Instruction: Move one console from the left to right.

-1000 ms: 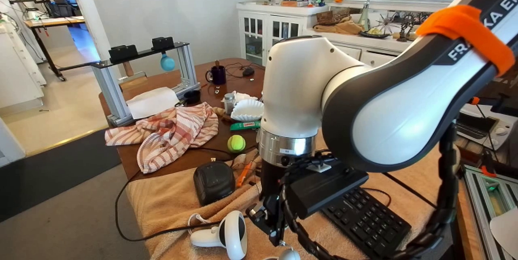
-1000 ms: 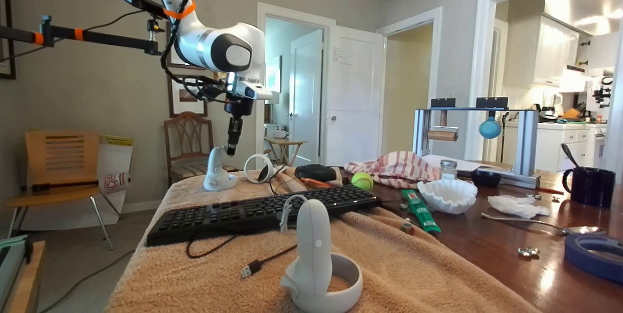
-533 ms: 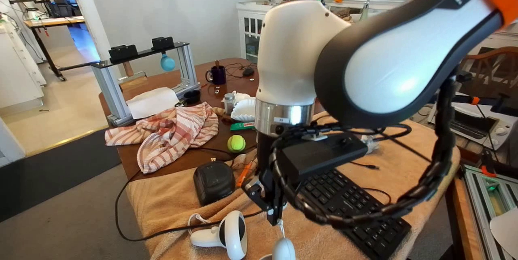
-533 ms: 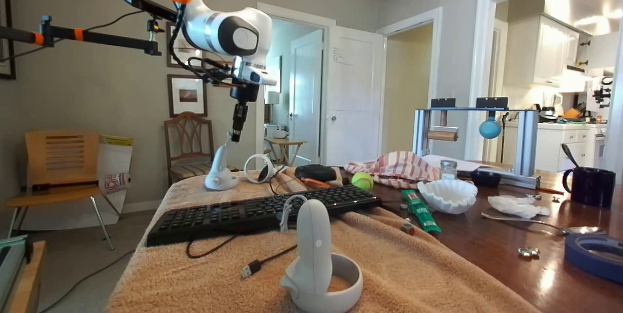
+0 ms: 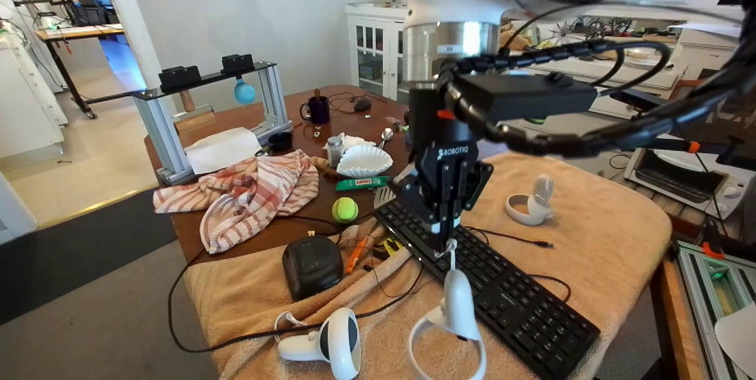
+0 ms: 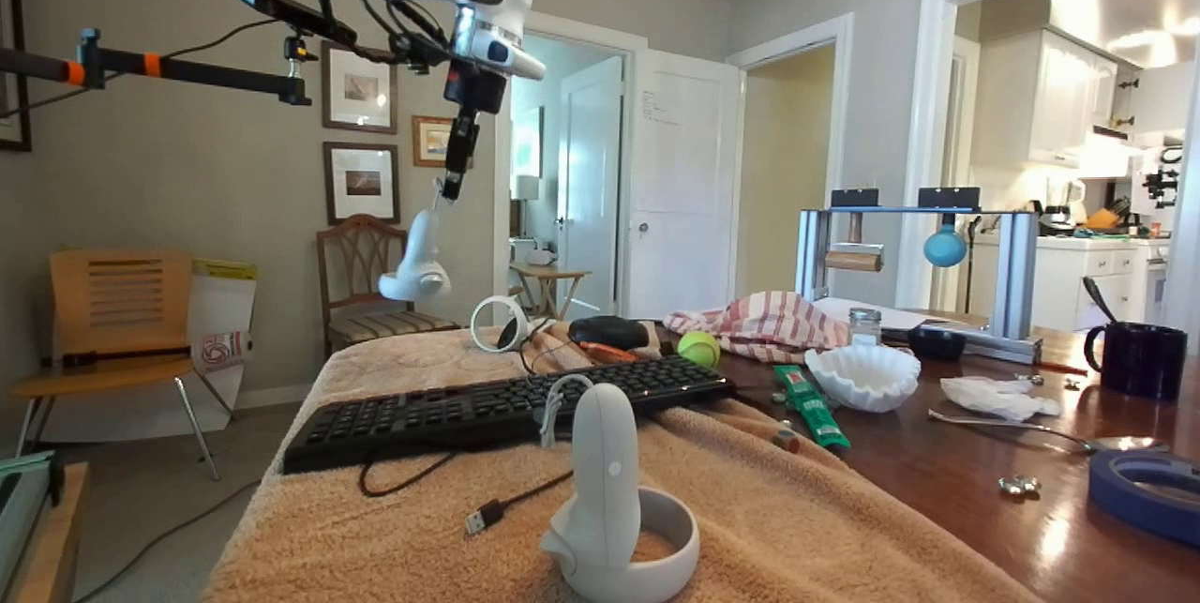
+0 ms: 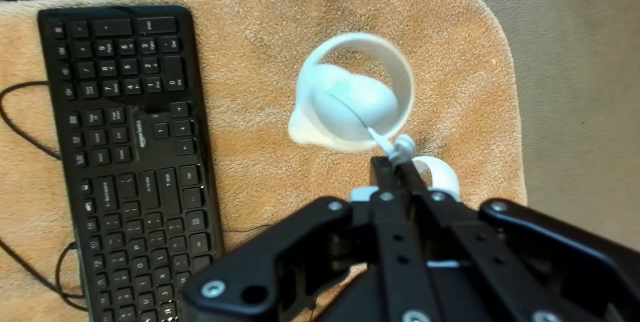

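Observation:
My gripper (image 5: 444, 243) is shut on the white cord of the console (image 5: 459, 303). The console is a white controller with a ring. In an exterior view it hangs tilted in the air (image 6: 419, 258) below the fingertips (image 6: 451, 190), ring end down, clear of the towel. In the wrist view the fingertips (image 7: 397, 162) pinch the knotted cord, and the console (image 7: 356, 104) hangs beyond them. A similar white controller with a cord stands upright (image 6: 603, 472) past the keyboard; it also shows in an exterior view (image 5: 538, 201).
A white controller with a dark centre (image 5: 346, 347) lies near the hanging console. A black keyboard (image 5: 522, 315) lies between the console and the upright controller. A black case (image 5: 312, 268), a tennis ball (image 5: 345, 210) and cables lie around on the tan towel (image 5: 596, 220) and table.
My gripper has risen and moved sideways towards the keyboard. The console tilted first, then left the towel, and now hangs by its cord. The other controllers have not moved.

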`<control>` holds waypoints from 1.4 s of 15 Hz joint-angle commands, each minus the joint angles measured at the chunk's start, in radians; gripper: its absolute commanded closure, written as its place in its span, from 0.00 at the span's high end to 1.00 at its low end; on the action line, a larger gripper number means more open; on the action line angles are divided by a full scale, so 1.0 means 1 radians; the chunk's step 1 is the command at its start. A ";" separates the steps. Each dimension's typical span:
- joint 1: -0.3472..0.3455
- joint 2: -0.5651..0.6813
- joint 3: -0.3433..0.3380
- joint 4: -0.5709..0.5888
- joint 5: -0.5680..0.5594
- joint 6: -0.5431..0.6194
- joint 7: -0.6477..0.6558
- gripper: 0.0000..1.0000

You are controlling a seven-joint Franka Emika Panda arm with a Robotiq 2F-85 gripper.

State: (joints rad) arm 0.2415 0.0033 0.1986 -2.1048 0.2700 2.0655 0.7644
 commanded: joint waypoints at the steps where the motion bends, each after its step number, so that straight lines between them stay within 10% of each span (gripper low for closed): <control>1: -0.052 -0.118 -0.033 -0.055 0.035 -0.064 -0.024 0.01; 21: -0.349 -0.492 -0.248 -0.376 0.086 -0.063 -0.050 0.01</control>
State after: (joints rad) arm -0.0649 -0.4539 -0.0297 -2.4364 0.3168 1.9874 0.7201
